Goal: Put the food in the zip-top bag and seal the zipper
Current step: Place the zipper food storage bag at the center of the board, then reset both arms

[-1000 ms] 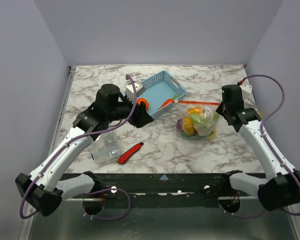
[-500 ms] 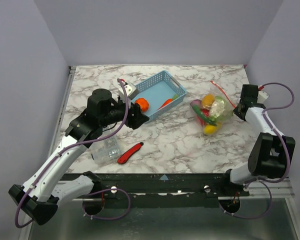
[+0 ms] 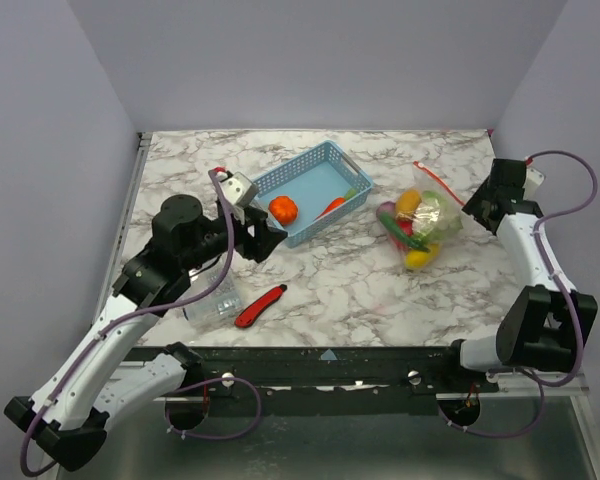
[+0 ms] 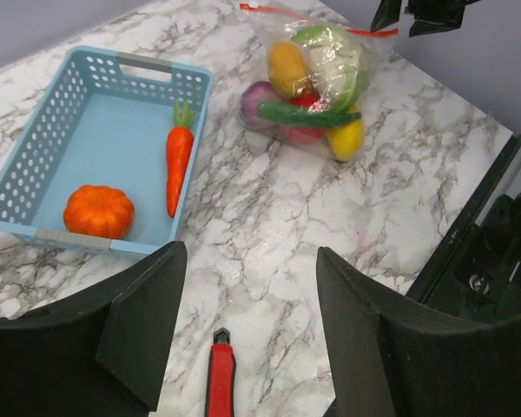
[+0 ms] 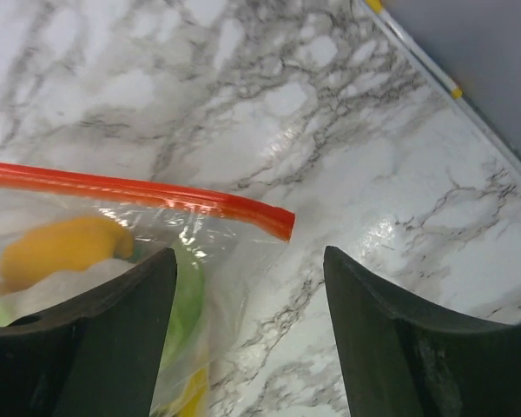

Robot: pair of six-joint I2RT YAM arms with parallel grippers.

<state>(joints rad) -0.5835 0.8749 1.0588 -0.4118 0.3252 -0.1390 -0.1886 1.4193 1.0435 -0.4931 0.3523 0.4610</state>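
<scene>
Two grippers, both empty, seen from overhead. The left gripper [image 3: 264,238] hovers with its fingers spread just off the near left corner of the blue basket [image 3: 290,162], which sits mid-surface [image 3: 330,285] toward the far edge. An orange pumpkin [image 3: 283,209] and a carrot [image 3: 332,207] lie inside it. Over by the right edge, the zip-top bag [image 3: 442,215] lies stuffed with food [image 3: 408,203], its zipper [image 3: 438,183] running from far left to near right. The right gripper [image 3: 477,208] is parted just beside it. Near the front edge, left side, there's a red utility knife [image 3: 260,306] and a clear box [image 3: 212,297].

Left wrist view: its fingers [image 4: 139,330] stand wide with the red knife showing on the marble between them. The basket is ahead and the bag beyond it.

Right wrist view: the fingers [image 5: 95,339] are well apart. The zipper's end lies on the surface between them, unpinched, and a yellow piece shows through the plastic. Whether the strip is pressed shut, I can't tell.
</scene>
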